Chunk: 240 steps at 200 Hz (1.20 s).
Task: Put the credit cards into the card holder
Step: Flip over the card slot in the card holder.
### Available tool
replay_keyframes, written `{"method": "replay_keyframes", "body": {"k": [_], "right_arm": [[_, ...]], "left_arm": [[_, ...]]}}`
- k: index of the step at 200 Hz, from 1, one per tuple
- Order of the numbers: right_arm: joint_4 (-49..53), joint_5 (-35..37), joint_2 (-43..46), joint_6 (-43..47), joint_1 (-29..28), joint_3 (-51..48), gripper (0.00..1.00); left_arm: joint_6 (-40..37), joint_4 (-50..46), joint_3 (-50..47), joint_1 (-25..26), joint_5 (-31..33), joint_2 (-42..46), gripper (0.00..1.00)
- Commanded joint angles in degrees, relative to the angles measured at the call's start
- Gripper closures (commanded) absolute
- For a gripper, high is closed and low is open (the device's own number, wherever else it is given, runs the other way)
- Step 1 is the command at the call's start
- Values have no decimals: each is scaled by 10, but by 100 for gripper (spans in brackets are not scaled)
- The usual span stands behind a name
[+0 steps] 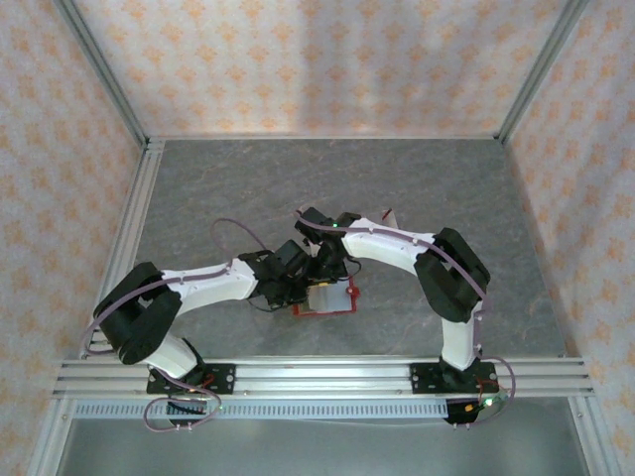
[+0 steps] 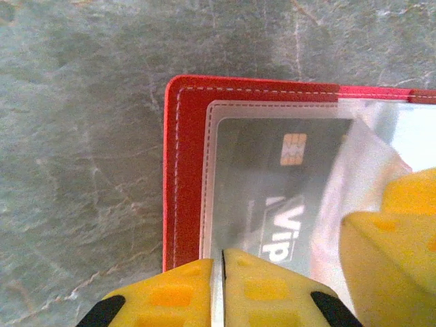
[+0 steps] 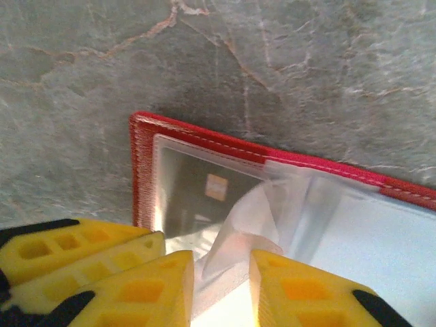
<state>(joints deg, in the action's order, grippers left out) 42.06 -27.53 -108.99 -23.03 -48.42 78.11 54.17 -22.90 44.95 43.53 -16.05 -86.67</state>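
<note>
The red card holder lies open on the grey table between both arms. In the left wrist view its red stitched border frames a clear sleeve holding a dark grey credit card with a gold chip and white "Vip" lettering. My left gripper is shut on the sleeve's near edge, a thin pale strip between its yellow fingers. In the right wrist view my right gripper stands open, a loose, crumpled clear sleeve flap rising between its fingers. The same credit card shows in the sleeve beside it.
The right gripper's yellow fingers crowd the right side of the left wrist view. The left gripper's fingers sit close on the left in the right wrist view. Aluminium rails run along the near edge, and patterned walls enclose the table.
</note>
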Motion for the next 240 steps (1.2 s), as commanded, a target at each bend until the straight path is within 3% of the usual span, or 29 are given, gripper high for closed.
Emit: {"method": "replay_keyframes", "body": {"k": [1, 57, 83, 141, 156, 190, 240], "right_arm": [[-20, -21, 0, -33, 8, -2, 69], [-43, -49, -13, -58, 10, 22, 68], [-29, -45, -5, -48, 11, 48, 62], [-6, -54, 66, -18, 60, 59, 55], [19, -14, 83, 1, 84, 53, 59], [95, 79, 106, 32, 154, 69, 79], [179, 176, 68, 79, 226, 149, 86]], "left_arm": [[7, -46, 4, 4, 24, 38, 88], [-5, -134, 3, -1, 66, 122, 87], [-4, -174, -12, -18, 84, 175, 84], [-32, -164, -23, -62, 44, 223, 72], [-40, -142, -16, -62, 22, 215, 68], [-61, -120, 11, -58, 3, 179, 60], [-59, -78, 35, -36, -8, 105, 59]]}}
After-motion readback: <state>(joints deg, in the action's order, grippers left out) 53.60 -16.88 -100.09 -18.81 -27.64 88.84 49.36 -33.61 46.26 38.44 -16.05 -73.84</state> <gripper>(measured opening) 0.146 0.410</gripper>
